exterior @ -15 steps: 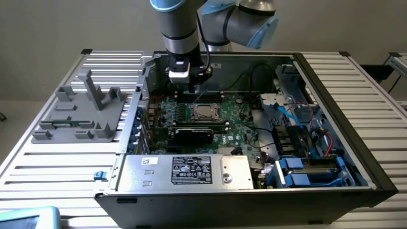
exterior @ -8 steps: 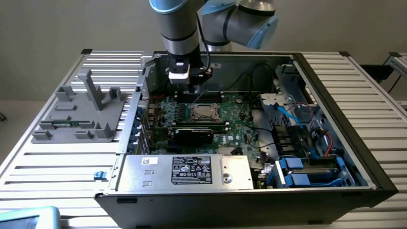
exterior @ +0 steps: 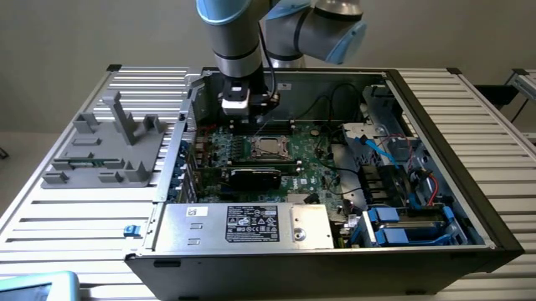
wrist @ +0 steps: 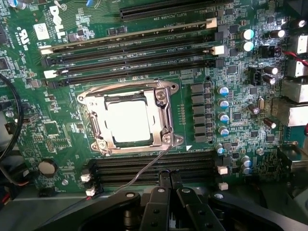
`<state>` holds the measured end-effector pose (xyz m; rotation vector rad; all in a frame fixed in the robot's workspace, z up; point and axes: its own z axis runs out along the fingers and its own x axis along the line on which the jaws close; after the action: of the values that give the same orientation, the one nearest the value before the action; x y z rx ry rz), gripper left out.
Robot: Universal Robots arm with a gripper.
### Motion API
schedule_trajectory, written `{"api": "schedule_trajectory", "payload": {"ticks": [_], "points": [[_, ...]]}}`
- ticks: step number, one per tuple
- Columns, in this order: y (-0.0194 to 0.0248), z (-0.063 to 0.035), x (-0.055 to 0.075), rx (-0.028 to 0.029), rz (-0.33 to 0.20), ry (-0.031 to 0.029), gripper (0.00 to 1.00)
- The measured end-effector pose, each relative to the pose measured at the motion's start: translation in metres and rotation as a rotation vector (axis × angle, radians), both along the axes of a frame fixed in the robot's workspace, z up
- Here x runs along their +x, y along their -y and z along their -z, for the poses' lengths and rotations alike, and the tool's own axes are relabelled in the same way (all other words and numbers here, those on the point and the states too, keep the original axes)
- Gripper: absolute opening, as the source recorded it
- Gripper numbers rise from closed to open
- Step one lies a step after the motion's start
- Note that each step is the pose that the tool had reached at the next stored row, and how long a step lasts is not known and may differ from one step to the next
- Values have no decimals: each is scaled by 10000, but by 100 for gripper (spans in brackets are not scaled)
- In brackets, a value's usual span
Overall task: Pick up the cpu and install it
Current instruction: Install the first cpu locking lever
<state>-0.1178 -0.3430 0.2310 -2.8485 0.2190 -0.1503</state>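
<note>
We see the cpu (wrist: 127,120) lying flat in the socket (wrist: 164,103) on the green board (wrist: 62,19), bright metal top up, with the socket's metal frame around its edges. In the exterior view the cpu (exterior: 268,147) sits near the middle of the open case (exterior: 444,157). A thin wire lever (wrist: 144,169) runs from a socket corner across the black slots (wrist: 192,166) towards the gripper (wrist: 165,175), whose fingers are clenched together on nothing, apart from the cpu. In the exterior view the gripper (exterior: 253,118) hangs over the board at the socket's far side. A black card (exterior: 253,177) lies on the socket's near side, and a grey fixture (exterior: 100,147) stands on the table (exterior: 486,125) at the exterior view's left.
</note>
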Motion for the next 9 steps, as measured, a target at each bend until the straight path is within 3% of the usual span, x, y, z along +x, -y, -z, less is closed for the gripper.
{"api": "schedule_trajectory", "payload": {"ticks": [7,9], "points": [[0,127,-2,38,295,0,12],[-1,153,-2,81,335,0,12]]}}
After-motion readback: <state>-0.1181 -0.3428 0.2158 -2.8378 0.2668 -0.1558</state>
